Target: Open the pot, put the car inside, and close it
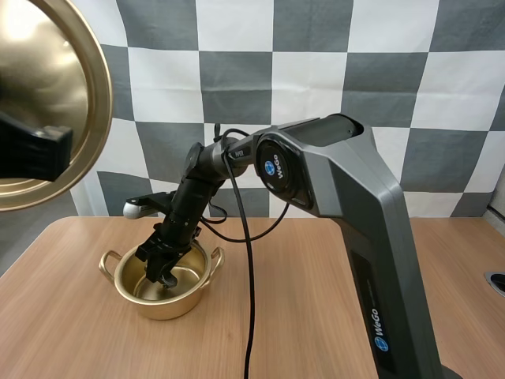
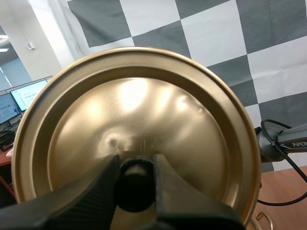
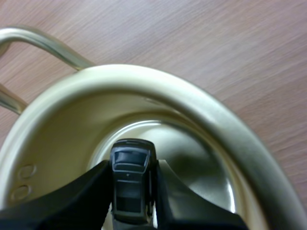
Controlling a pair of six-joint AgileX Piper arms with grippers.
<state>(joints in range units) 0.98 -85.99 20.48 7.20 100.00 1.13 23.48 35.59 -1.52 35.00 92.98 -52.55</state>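
A gold pot (image 1: 164, 296) with two loop handles stands open on the wooden table. My right gripper (image 1: 160, 274) reaches down inside it, shut on a small dark toy car (image 3: 130, 179) held nose down just over the pot's shiny floor (image 3: 192, 167). The gold lid (image 1: 43, 95) hangs high at the left, close to the high camera. My left gripper (image 2: 135, 187) is shut on the lid's black knob (image 2: 135, 184), with the lid's top (image 2: 144, 124) facing the wrist camera.
The wooden table (image 1: 316, 316) spreads out around the pot. My right arm's large grey body (image 1: 371, 237) rises across the table's right half. A round dark fitting (image 1: 497, 282) sits at the table's right edge.
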